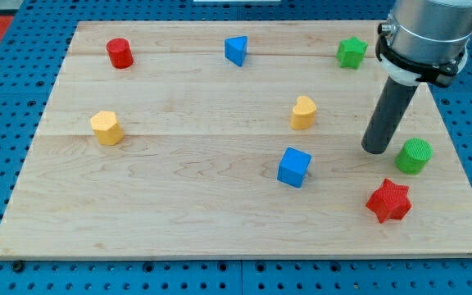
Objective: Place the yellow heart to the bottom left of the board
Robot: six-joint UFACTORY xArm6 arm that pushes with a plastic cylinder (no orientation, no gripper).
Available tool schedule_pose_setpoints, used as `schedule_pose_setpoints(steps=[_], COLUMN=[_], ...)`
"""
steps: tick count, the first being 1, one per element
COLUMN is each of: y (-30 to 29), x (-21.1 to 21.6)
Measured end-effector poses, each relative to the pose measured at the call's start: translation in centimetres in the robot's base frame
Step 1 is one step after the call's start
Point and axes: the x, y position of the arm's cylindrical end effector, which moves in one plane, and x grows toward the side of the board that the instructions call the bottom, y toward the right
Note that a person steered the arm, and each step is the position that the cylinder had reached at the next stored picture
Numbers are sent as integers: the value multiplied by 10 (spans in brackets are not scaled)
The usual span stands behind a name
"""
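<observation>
The yellow heart (303,112) lies on the wooden board (179,213), right of centre. My tip (376,150) touches the board to the heart's right and a little lower, about ninety pixels away, not touching it. The tip stands just left of a green cylinder (415,156). The rod rises from the tip toward the view's top right.
A yellow hexagon block (106,128) lies at the left. A red cylinder (120,52), a blue triangle (236,50) and a green star (351,52) lie along the top. A blue cube (293,167) lies below the heart. A red star (388,201) lies at the lower right.
</observation>
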Motion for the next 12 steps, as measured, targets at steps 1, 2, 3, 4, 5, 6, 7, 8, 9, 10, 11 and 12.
schedule_pose_setpoints(steps=[1,2,3,4,5,6,7,8,9,10,11,12], y=[26,60,121,131,111,92,73,57,48,48,47,43], x=[-21,-57,-56,41,79,72,35,10,-4,-11,-14,-25])
